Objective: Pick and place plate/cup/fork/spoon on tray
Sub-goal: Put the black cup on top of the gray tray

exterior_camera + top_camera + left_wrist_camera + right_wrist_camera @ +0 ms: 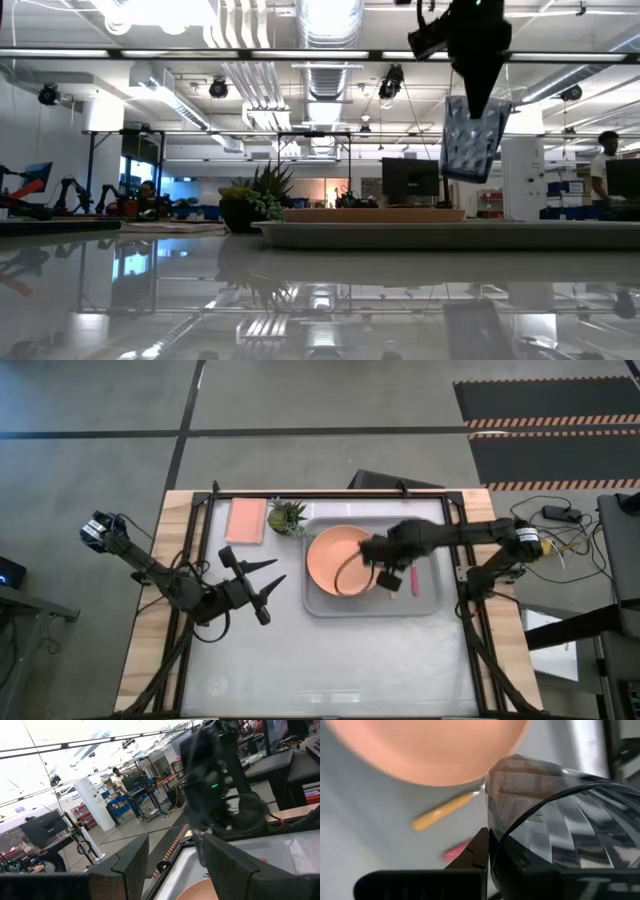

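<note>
Your right gripper [385,575] pinches the cup [472,138] by its rim, hanging it above the tray [425,603] beside the plate [335,555]. Your left gripper [262,582] waits open over the bench.

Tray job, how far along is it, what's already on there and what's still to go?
Done: the plate lies on the tray, and the fork and spoon lie on the tray beside the plate. In hand: the right pincer holds the cup in the air above the tray. Left: set the cup down and let go. The left pincer waits open over the table, left of the tray.
</note>
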`<control>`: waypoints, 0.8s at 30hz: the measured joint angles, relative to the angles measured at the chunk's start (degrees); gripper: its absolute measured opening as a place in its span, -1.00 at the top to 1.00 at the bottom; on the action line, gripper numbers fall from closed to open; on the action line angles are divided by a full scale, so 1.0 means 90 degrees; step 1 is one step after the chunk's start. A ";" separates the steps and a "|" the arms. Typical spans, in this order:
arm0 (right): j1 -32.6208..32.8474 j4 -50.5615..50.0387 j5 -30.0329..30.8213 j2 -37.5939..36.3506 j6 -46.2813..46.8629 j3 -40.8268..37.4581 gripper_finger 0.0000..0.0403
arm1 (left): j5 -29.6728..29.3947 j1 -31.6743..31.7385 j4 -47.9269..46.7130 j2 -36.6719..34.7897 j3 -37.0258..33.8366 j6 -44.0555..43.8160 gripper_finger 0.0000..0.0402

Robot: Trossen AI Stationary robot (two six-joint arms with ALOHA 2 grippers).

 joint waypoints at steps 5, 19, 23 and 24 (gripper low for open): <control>-0.0937 0.0004 0.0119 0.0000 -0.1378 -0.0031 0.96 | 0.0001 0.0001 0.0000 0.0000 0.0000 0.0000 0.16; -0.2551 0.0402 0.0020 0.0722 -0.2521 -0.0060 0.96 | 0.0001 0.0002 -0.0005 0.0000 0.0000 0.0000 0.16; -0.2655 0.0320 -0.0009 0.1067 -0.2818 -0.0060 0.96 | -0.0001 0.0000 -0.0005 0.0000 0.0000 0.0000 0.16; -0.2684 0.0326 -0.0012 0.1142 -0.2883 -0.0060 0.96 | 0.0001 0.0002 -0.0005 0.0001 0.0000 0.0000 0.16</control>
